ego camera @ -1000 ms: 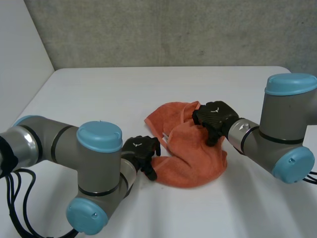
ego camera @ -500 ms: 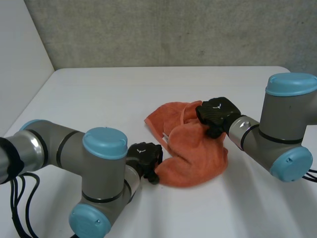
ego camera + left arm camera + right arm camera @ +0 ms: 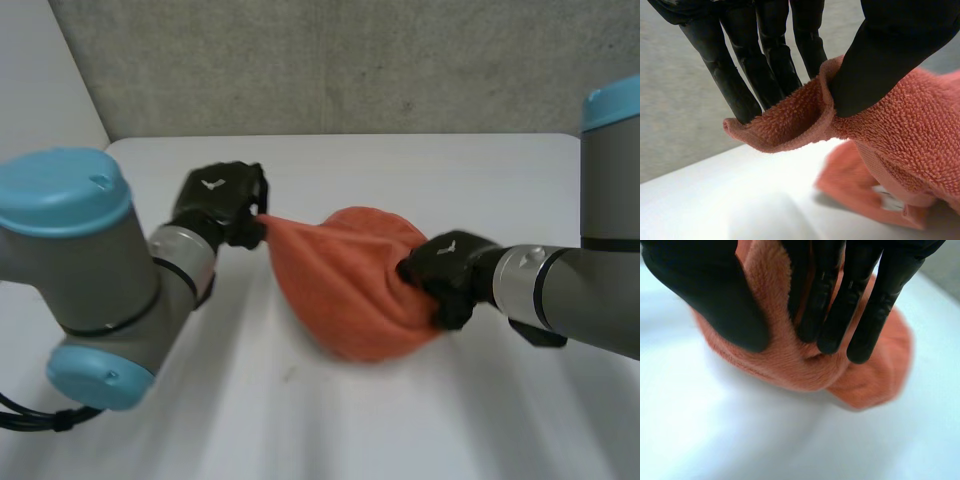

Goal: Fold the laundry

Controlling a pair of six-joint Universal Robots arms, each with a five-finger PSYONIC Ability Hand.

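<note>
An orange terry towel (image 3: 350, 290) hangs stretched between my two hands above the white table (image 3: 420, 180). My left hand (image 3: 222, 204) pinches one corner of the towel (image 3: 790, 120) between its thumb and straight fingers (image 3: 775, 65), holding it up at the left. My right hand (image 3: 450, 275) grips the towel's opposite edge at the right, with a bunch of the towel (image 3: 790, 360) pinched between thumb and fingers (image 3: 860, 300). The towel sags in a rounded pouch between them, its lower part hanging down near the table.
The table's far edge meets a grey wall (image 3: 350, 60) behind. Its left edge (image 3: 60, 210) runs diagonally past my left arm. Bare white tabletop (image 3: 330, 430) lies under and in front of the towel.
Both hands closed on the towel and lifted it off the table. The left hand rose up and back with a corner; the right hand came forward with its edge, pulling the cloth taut.
</note>
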